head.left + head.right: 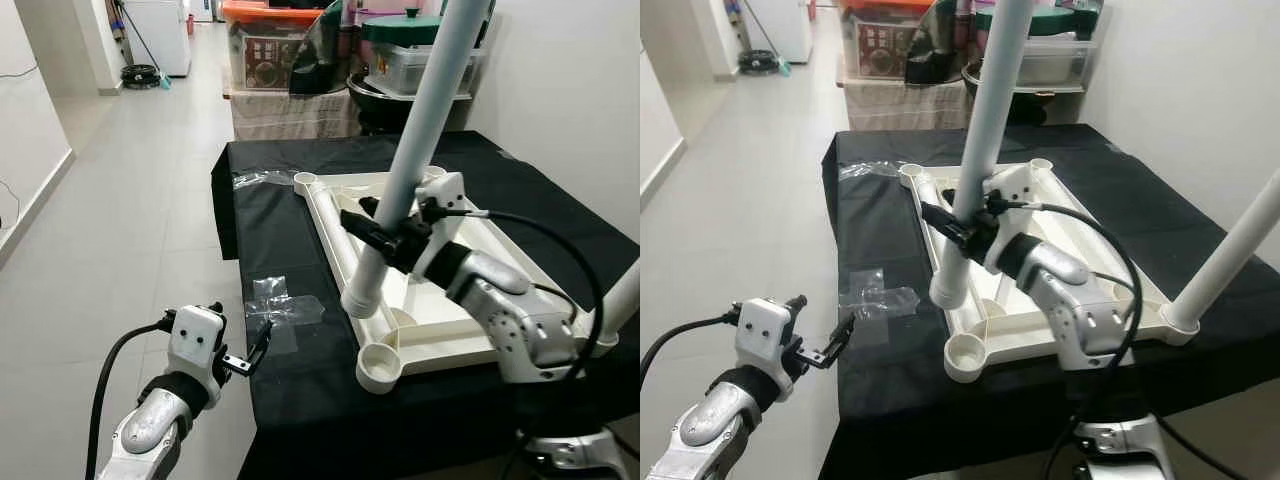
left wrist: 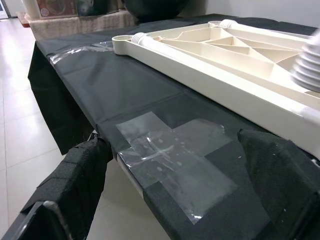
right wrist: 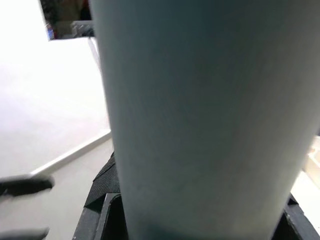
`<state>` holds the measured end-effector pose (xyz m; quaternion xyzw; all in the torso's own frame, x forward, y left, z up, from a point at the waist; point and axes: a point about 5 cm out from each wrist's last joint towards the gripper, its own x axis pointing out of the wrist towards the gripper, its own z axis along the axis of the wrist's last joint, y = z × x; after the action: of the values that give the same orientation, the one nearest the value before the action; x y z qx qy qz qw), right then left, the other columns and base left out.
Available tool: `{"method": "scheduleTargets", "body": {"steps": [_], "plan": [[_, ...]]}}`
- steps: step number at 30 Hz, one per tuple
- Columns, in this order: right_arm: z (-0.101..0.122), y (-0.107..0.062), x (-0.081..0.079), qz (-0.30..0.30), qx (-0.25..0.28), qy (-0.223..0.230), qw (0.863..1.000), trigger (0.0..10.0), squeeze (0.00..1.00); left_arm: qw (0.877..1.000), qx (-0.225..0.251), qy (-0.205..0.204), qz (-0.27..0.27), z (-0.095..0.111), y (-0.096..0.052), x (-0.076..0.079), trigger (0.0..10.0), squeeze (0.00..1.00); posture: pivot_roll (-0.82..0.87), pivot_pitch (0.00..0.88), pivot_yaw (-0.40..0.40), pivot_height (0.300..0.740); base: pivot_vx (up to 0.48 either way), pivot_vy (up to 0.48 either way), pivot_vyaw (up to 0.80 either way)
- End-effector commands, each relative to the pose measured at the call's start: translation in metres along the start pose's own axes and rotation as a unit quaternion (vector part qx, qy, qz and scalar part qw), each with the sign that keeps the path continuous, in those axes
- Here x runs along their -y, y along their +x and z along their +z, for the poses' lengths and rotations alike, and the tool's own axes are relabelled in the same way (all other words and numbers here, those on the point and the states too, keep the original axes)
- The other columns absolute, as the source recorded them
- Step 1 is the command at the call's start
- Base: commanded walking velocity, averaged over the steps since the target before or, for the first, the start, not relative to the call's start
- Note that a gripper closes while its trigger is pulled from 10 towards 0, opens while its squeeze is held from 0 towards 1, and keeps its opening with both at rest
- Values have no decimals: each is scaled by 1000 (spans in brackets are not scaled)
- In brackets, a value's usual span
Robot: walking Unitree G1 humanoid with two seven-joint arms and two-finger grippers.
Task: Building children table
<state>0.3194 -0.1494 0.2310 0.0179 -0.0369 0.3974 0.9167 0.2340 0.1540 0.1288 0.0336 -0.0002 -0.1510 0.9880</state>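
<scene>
Black-draped table (image 1: 300,250) on pale tiles; right gripper (image 1: 385,232) clamping white leg (image 1: 420,120), left gripper (image 1: 255,345) agape, empty.

You have a cream-white table top (image 1: 455,300) lying on a black cloth (image 1: 290,370). The leg (image 1: 420,120) clamped in your right gripper (image 1: 385,235) is plain white, the fingers black, the arm silver. Just ahead of your left gripper (image 1: 250,350), black-fingered too, clear glossy tape (image 2: 170,160) crosses the black cloth. Below it the floor tiles (image 1: 130,230) are pale grey.
</scene>
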Motion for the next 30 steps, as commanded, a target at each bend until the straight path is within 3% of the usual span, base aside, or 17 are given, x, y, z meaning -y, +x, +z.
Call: {"method": "scheduleTargets", "body": {"steps": [1,6,17,19,23,30], "plan": [[1,-4,-2,16,-1,3,1000,10000,0,1000,-12,7,-2,-6,-1,1,10000,0,108,0,-58,740,0,0,0],[-8,-19,-1,68,-45,3,997,10000,0,1000,-14,8,-2,-7,-1,1,10000,0,101,0,-59,740,0,0,0],[-22,-22,-11,112,-63,36,991,10000,0,1000,-16,10,0,-8,-1,1,10000,0,109,0,-64,740,0,0,0],[-24,-23,-15,119,-64,42,990,10000,0,1000,-16,10,2,-8,-2,0,10000,0,108,0,-65,740,0,0,0],[-33,-30,-38,188,-83,54,977,10000,0,1000,-19,9,6,-10,-2,-1,10000,0,106,0,-64,740,0,0,0],[-37,-32,-48,216,-91,61,970,10000,0,1000,-19,9,6,-10,0,0,10000,0,105,0,-64,740,0,0,0]]}}
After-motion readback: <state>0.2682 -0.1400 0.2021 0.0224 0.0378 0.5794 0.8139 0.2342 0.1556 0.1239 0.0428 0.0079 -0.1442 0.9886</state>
